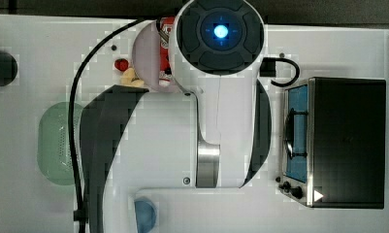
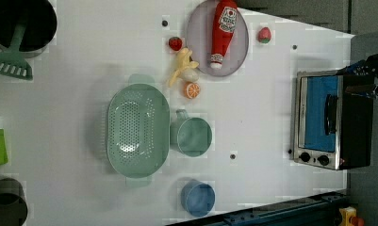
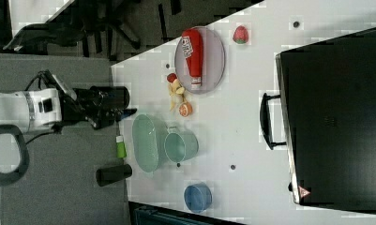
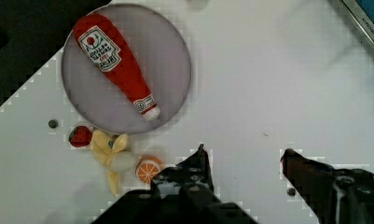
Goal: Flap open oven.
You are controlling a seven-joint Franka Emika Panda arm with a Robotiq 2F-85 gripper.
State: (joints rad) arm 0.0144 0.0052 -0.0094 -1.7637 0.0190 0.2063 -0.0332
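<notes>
So, quick rundown:
oven (image 2: 332,123): door's shut, sitting on the white counter (image 2: 252,108)
claw (image 4: 244,161): fingers apart, nothing in them, above bare counter near the ketchup plate (image 4: 175,70)

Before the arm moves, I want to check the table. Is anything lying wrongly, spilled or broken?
Nothing looks spilled or broken. The ketchup bottle lies on its side on the plate, and the peeled banana lies loose beside the orange slice. The oven has its door shut. The gripper is open over bare table.
</notes>
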